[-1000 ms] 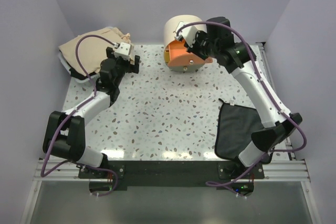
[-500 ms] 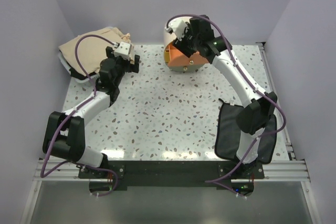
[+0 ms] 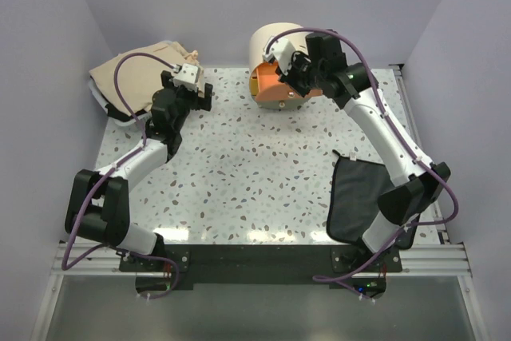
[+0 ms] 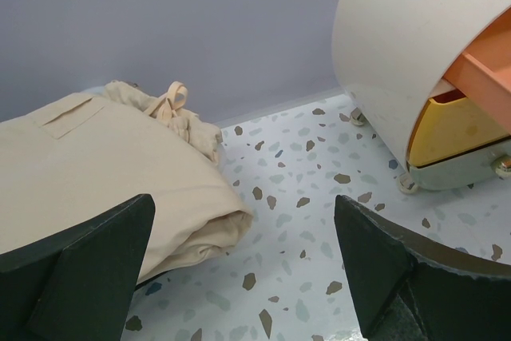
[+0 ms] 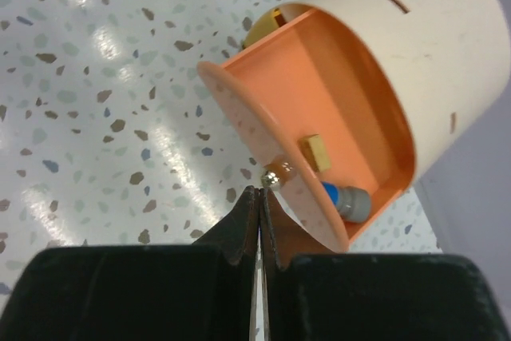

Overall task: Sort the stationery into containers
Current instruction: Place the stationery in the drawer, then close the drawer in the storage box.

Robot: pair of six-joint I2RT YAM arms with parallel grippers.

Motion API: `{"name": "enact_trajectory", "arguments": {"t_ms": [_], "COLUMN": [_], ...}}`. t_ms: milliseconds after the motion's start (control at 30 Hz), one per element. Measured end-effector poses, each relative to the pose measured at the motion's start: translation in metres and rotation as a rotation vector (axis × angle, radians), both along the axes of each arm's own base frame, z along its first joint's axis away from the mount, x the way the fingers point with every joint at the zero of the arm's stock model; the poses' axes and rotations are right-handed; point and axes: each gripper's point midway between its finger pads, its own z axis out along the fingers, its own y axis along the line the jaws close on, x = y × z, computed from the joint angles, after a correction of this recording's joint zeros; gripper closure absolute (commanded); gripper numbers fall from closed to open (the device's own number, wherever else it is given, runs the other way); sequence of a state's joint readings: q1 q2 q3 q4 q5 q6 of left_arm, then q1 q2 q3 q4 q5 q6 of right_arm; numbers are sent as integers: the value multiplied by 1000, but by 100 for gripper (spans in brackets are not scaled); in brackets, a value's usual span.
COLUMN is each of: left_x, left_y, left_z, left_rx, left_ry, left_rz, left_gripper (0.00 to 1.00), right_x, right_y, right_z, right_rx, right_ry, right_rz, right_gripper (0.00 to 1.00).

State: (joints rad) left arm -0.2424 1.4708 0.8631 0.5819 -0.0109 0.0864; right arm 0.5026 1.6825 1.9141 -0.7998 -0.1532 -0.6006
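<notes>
Right gripper [image 5: 259, 195] clenched on nothing, tips just beside the small gold knob [image 5: 276, 175] of the pulled-out orange drawer [image 5: 319, 93] in the cream cylindrical box [image 5: 415, 45]. Drawer holds a small yellow piece [image 5: 317, 152] and a blue-and-grey item [image 5: 348, 200]. Left gripper [image 4: 243, 221] released, fingers wide apart over the speckled terrazzo table [image 4: 295, 189], between a crumpled beige cloth bag [image 4: 96, 157] and the box; flat black fabric pouch [image 3: 355, 193] lies near right.

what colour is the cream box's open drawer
The drawer is orange; the right wrist view shows it best.
</notes>
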Motion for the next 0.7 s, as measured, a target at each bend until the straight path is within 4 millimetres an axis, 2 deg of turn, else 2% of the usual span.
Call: {"name": "enact_trajectory", "arguments": {"t_ms": [233,367,500,700], "left_x": [0,0,0,0], "left_y": [0,0,0,0], "left_z": [-1,-2,-2,-2], "left_rx": [0,1,1,-5], "left_ry": [3,4,4,7], "left_rz": [0,0,0,0], "left_gripper": [0,0,0,0], "right_x": [10,22,35,53], "right_y": [10,9,7,8], "right_z": [-69,-94,-97,-79], "right_rx": [-79,-120,-138,-118], "right_ry": [166,196,167,75], "right_rz": [20,-7,-42,-77], "right_gripper": [100,100,100,100]}}
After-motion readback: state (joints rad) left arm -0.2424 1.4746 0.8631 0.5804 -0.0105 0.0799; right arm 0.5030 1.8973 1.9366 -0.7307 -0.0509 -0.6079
